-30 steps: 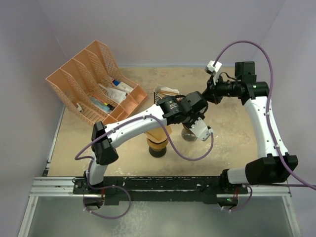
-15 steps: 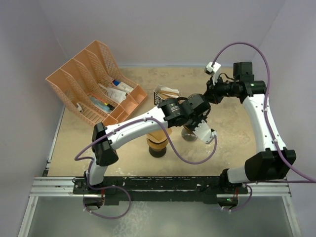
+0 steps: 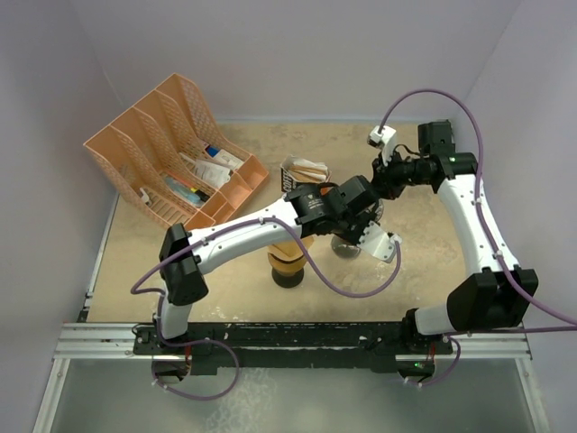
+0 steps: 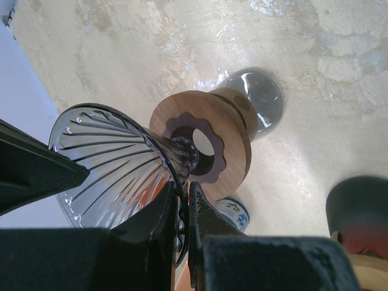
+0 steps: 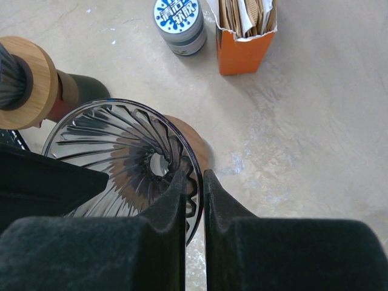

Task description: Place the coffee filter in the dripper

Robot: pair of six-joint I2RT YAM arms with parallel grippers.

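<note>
- Clearly, the coffee filters (image 5: 241,13) are not yet touched. They stand packed upright in an orange box (image 5: 245,45) on the table, just beyond and slightly left of the dripper (image 5: 115,151) and beside a blue-lidded tin (image 5: 180,19).
- Such paper should be very light, limp and easily creased. Pinch one sheet at its top edge and draw it straight up, since neighbouring sheets may cling.
- The glass dripper looks stiff, slick and breakable, so a gentle hold on its rim suits it.
- The left gripper (image 4: 183,193) is clenched on the dripper's rim. Its arm stretches from the near left diagonally to the table's middle.
- The right gripper (image 5: 194,179) pinches the rim too. Its arm runs up the right side and folds back leftward.
- The wooden collar (image 4: 203,145) shows its top face to the left wrist, so the dripper seems roughly upright. Whether it is off the table I cannot tell.
</note>
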